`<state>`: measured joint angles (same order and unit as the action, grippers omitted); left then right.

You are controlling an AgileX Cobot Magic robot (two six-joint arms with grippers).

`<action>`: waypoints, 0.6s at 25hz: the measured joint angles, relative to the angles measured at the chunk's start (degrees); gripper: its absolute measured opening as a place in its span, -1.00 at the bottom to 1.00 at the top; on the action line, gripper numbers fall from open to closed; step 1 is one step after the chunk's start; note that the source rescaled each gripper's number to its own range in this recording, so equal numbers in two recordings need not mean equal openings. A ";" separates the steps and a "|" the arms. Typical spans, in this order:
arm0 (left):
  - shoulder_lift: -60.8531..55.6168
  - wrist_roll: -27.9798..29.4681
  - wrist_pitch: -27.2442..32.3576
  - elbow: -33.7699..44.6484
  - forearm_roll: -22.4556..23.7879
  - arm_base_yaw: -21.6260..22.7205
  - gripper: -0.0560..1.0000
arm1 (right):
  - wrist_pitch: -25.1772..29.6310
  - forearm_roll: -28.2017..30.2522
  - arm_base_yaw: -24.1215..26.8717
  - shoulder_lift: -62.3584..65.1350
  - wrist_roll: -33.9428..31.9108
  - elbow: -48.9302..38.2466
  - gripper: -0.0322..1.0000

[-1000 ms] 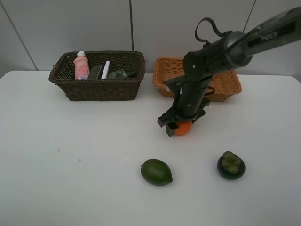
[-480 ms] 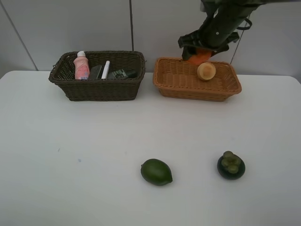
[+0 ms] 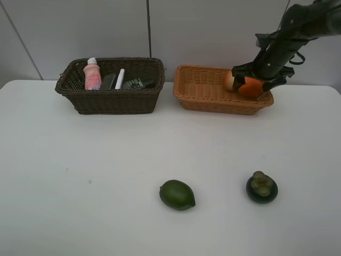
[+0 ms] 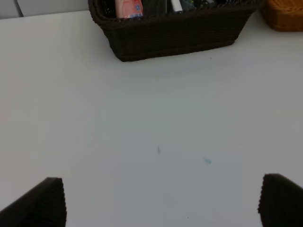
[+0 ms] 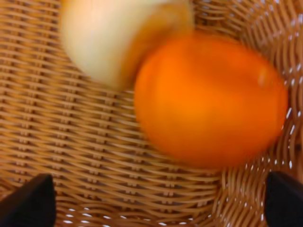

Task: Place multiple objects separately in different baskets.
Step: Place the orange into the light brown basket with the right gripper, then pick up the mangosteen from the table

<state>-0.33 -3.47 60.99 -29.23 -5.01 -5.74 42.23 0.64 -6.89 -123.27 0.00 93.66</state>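
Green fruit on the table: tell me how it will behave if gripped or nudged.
The green fruit is a smooth oval, so a nudge would probably roll it. Its glossy skin may slip when squeezed. Probably firm.

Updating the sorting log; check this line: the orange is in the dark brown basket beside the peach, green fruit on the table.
Wrong basket: the exterior high view shows the orange in the light orange-tan basket beside the peach. The green fruit is on the table.
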 joint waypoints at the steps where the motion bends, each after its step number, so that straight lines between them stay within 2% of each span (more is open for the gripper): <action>1: 0.00 0.00 0.00 0.00 0.00 0.00 1.00 | 0.18 0.00 0.00 0.00 0.00 0.01 0.98; 3: 0.00 0.00 0.00 0.00 0.00 0.00 1.00 | 1.39 -0.29 0.00 0.18 0.00 0.01 1.00; 6: 0.00 0.00 0.00 0.00 0.00 0.00 1.00 | 6.06 -1.13 0.00 2.16 0.00 0.01 1.00; 15: 0.00 0.00 0.00 0.00 0.00 0.00 1.00 | 26.24 -5.08 -0.16 12.45 -1.58 -0.03 1.00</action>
<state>-0.33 -3.47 60.99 -29.23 -5.01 -5.74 68.46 -4.44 -7.05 -110.82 -1.58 93.63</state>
